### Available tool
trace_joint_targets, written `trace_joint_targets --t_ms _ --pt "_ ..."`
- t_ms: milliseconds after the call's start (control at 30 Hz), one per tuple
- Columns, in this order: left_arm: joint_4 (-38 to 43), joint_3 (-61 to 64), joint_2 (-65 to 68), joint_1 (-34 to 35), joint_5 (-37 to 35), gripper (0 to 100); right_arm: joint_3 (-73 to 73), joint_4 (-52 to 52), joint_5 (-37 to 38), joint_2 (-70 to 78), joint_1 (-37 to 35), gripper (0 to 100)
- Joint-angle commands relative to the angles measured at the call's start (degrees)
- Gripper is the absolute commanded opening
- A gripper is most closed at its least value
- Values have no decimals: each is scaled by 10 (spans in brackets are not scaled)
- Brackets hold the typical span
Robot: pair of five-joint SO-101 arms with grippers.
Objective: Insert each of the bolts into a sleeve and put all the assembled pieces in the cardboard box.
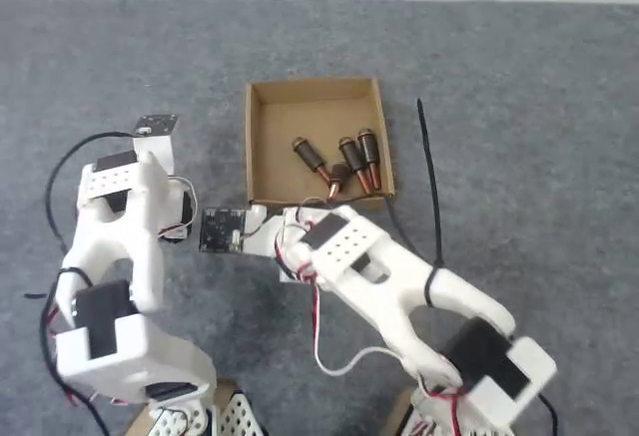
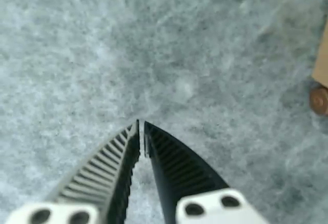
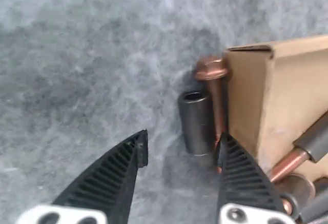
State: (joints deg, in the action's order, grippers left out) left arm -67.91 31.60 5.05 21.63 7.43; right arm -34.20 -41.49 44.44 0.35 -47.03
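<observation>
The cardboard box [image 1: 262, 137] sits mid-table with several assembled pieces [image 1: 339, 162] in it. Outside its near left corner lie a loose black sleeve [image 3: 196, 122] and a copper bolt [image 3: 211, 73], the bolt flat along the box wall [image 3: 251, 96]. My right gripper [image 3: 183, 138] is open and low over them, with the sleeve between its fingers and one fingertip [image 3: 225, 144] at the bolt's shank. My left gripper [image 2: 141, 127] is shut on nothing above bare carpet left of the box, with the bolt head [image 2: 319, 99] beside the box edge [image 2: 323, 55]. In the high view the right arm's wrist [image 1: 334, 241] covers the loose parts.
A black strand from the right arm reaches over the grey carpet just right of the box. The left arm [image 1: 125, 226] stands to the box's left, close to the right arm's camera board [image 1: 222, 228]. Open carpet stretches beyond the box and to both sides.
</observation>
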Motion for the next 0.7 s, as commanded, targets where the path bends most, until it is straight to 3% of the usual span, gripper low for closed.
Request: trace_joint_targets --t_ms 0,567,667 --pt "0 -27 -4 -1 3 17 67 11 18 29 22 173" --pt "1 -28 -4 -10 3 17 177 6 18 165 28 125" --pt "1 -28 -4 -10 3 17 176 5 18 165 28 67"
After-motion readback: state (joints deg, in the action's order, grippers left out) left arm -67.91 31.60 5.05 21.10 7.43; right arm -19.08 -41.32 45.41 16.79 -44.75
